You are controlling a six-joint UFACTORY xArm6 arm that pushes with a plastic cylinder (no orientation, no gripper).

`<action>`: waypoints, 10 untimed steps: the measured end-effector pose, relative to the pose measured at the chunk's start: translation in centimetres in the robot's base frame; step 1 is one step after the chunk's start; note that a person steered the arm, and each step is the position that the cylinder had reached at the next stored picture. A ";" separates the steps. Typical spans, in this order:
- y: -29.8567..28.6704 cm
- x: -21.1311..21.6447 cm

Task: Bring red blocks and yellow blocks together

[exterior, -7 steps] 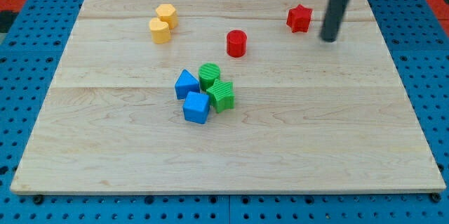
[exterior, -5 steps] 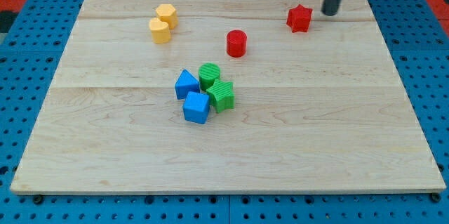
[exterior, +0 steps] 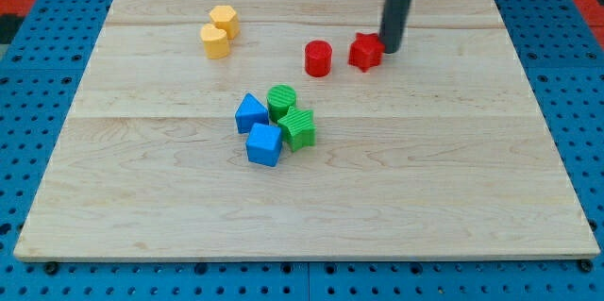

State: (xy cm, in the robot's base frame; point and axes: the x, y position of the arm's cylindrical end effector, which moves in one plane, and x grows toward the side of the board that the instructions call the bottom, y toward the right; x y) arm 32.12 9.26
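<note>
My tip (exterior: 390, 49) stands at the right side of a red star block (exterior: 365, 52), touching it or very close. A red cylinder (exterior: 318, 58) sits just left of the star. Two yellow blocks lie at the view's upper left: a hexagonal one (exterior: 224, 21) and another (exterior: 215, 41) just below it, touching. The reds are well to the right of the yellows.
A cluster sits mid-board: a blue block (exterior: 250, 112), a blue cube (exterior: 264, 144), a green cylinder (exterior: 281, 101) and a ridged green block (exterior: 298, 128). The wooden board (exterior: 472, 197) lies on a blue pegboard.
My tip swung up to the top right, then came down and left behind the red star. The star has slid left and slightly down, now close to the red cylinder.
</note>
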 end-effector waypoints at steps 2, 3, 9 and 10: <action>-1.5 3.8; -1.8 6.0; -12.3 3.1; -16.1 4.1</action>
State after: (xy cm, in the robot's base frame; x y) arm 36.20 -6.80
